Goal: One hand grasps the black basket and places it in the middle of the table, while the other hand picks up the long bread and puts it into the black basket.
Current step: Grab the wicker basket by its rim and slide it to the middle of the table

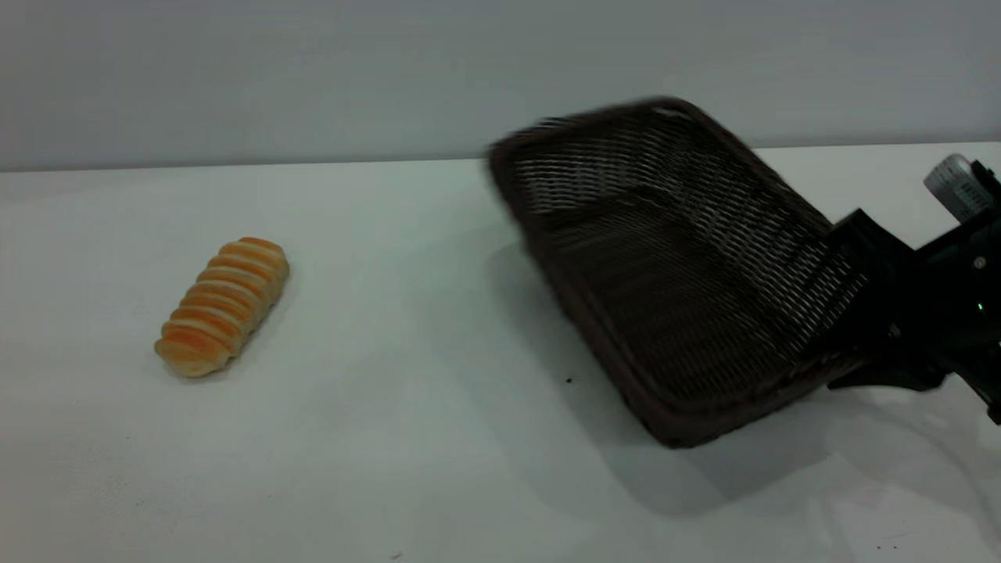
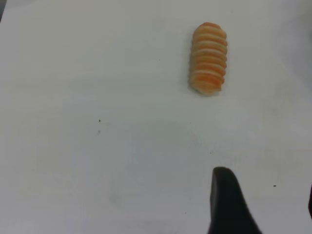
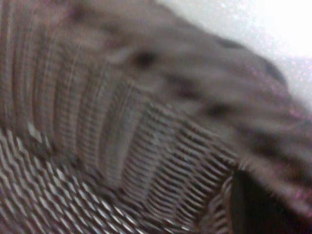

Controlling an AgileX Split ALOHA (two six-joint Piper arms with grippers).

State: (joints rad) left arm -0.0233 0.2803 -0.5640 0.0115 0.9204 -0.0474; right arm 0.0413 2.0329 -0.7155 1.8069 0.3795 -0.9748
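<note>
The long bread (image 1: 224, 306) lies flat on the table (image 1: 391, 438) in its left part, about midway between the far and near edges, its length running slantwise with one rounded end nearer the front edge. Nothing touches it.

In the left wrist view the same loaf (image 2: 208, 58) lies well apart from the left gripper (image 2: 265, 202), which hangs above bare tabletop (image 2: 97, 146). One dark fingertip (image 2: 226, 204) shows clearly and a sliver of the other shows at the frame's side, with a wide gap of white surface between them, so the fingers are spread and hold nothing.

The black basket (image 1: 672, 266) is in the right half of the table, tilted steeply: its far left corner is raised high, its open inside faces the left and front, and its near rim sits low, close to the tabletop above a shadow.

The right gripper (image 1: 868, 313) comes in from the table's right edge and is clamped on the basket's right-hand rim, one finger inside the wall. The right wrist view is filled by the basket's weave (image 3: 122, 146) seen up close.
</note>
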